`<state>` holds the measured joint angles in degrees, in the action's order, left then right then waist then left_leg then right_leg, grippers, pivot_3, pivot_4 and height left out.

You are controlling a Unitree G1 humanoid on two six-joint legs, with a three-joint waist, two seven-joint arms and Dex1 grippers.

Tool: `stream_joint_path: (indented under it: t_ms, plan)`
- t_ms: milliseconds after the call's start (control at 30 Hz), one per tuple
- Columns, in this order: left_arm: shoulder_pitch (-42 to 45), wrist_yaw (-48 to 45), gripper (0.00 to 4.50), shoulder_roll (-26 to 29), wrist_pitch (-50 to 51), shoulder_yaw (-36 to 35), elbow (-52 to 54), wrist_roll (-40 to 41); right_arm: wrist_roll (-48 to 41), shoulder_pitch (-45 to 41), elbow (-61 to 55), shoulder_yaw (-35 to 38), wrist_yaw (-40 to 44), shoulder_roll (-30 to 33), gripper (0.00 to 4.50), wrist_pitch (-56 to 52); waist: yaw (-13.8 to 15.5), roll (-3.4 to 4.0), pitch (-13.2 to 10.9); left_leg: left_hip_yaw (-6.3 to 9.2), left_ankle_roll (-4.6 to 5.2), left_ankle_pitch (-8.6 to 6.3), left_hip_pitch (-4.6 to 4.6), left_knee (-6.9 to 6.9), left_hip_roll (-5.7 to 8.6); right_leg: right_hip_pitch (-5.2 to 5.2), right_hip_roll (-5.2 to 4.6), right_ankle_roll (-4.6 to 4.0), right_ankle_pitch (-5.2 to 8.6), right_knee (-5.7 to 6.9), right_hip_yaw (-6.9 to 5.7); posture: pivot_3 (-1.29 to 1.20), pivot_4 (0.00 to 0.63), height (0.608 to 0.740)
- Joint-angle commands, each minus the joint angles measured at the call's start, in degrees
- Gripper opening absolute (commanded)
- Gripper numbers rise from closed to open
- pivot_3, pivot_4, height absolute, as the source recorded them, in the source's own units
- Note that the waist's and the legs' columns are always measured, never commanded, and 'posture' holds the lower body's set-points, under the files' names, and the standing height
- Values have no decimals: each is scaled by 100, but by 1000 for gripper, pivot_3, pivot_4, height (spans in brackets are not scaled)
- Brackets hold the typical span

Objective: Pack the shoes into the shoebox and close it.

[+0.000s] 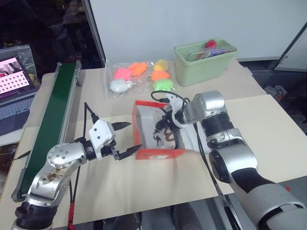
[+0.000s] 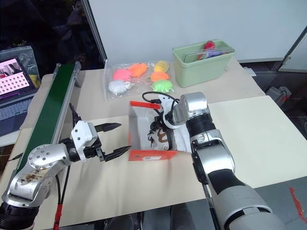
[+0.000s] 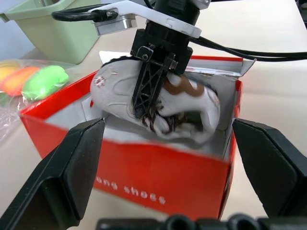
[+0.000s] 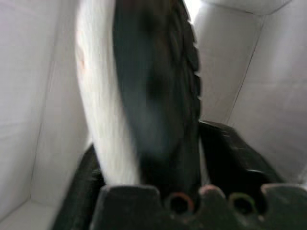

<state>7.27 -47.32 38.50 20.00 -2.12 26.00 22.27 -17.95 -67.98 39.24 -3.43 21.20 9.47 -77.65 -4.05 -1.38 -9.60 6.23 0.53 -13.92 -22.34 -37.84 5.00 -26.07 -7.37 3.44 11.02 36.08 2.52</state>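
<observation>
The red shoebox (image 1: 158, 154) stands open-topped at the middle of the table, white inside. A white shoe (image 3: 201, 108) with dark brown laces lies tilted inside it, toe toward the far wall. My right gripper (image 1: 165, 125) reaches down into the box from the right and sits right on this shoe, which shows close and blurred in the right wrist view. My left gripper (image 1: 133, 136) is open and holds nothing. It hovers just left of the box's near corner, pointing at the box (image 3: 144, 182).
A green conveyor belt (image 1: 53, 120) runs along the table's left side. At the back lie a clear bag of coloured squishy toys (image 1: 139, 76) and a pale green bin (image 1: 204, 60). A laptop (image 1: 14, 76) sits off the table at far left.
</observation>
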Motion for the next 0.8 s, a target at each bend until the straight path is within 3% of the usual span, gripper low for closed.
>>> stream_joint_path:
  t_ms: [33,67,433,600,800]
  plan:
    - [167,15,4500,-24,-64,-36,1,23,-10,-380,-144,131,76,-75,4124,180,-2,0,0,0,0,0,0,0,-1,0,0,0,0,0,0,0,150,740]
    - [185,8,4500,-30,-72,-27,-21,17,-13,-421,-179,141,74,-91,4459,183,-4,0,0,0,0,0,0,0,-1,0,0,0,0,0,0,0,150,740]
    - [218,96,4500,-100,-144,-56,-103,-46,-74,-769,-1058,175,96,-243,4459,276,3,0,0,2,-1,0,0,0,0,-2,0,0,-1,4,-1,0,150,740]
    - [436,1063,4500,-565,193,-278,-209,-180,-75,-324,-2002,163,141,61,4459,496,23,0,1,3,-1,0,-1,-1,0,-1,0,0,-1,4,-1,0,150,740]
    - [863,2851,4500,-1370,676,-909,-369,-511,60,920,-3810,-41,578,625,4459,2112,99,-3,2,6,-1,0,-6,-10,3,3,-2,8,-6,2,-5,0,150,740]
